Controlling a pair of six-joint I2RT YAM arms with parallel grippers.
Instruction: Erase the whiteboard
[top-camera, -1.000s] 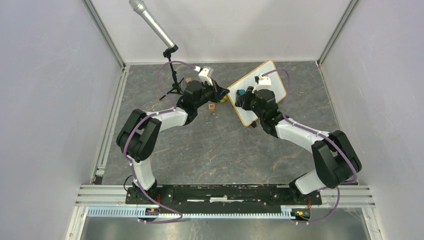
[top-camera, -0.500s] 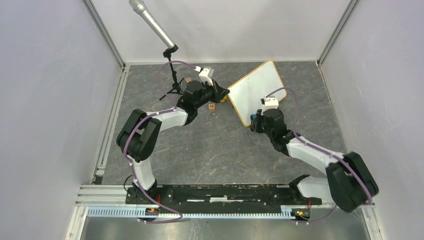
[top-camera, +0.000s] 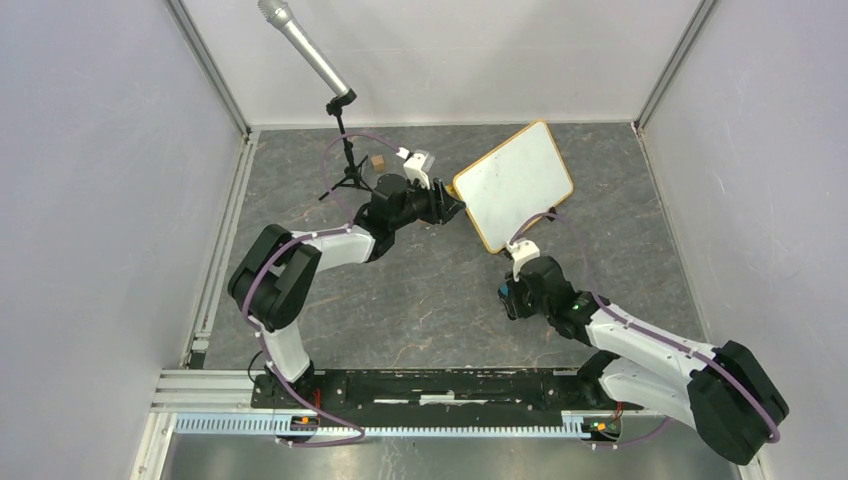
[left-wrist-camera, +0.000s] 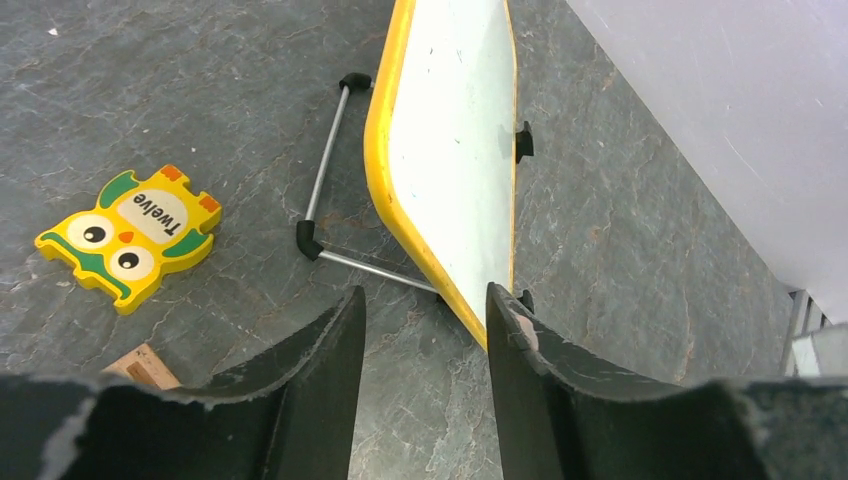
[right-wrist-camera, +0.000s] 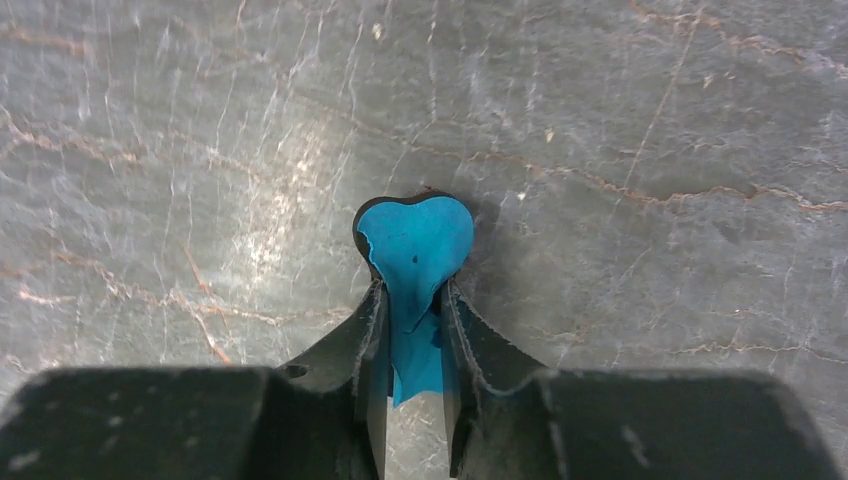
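Observation:
The whiteboard stands tilted on its wire stand at the back centre-right, with a yellow-looking frame and a nearly blank white face. My left gripper is at the board's left corner. In the left wrist view it is open with only bare table between its fingers, and the right finger stands close to the board's near corner. My right gripper is well in front of the board, low over the table. It is shut on a blue cloth, whose end sticks out past the fingertips.
A yellow owl puzzle piece marked "Twelve" and a wooden block lie left of the board. The board's metal stand reaches out to its left. A microphone on a tripod and a small wooden cube are at the back left.
My right arm has drawn back from the whiteboard's face to the table in front of it, carrying the blue cloth. My left gripper has gone from shut to open at the board's corner.

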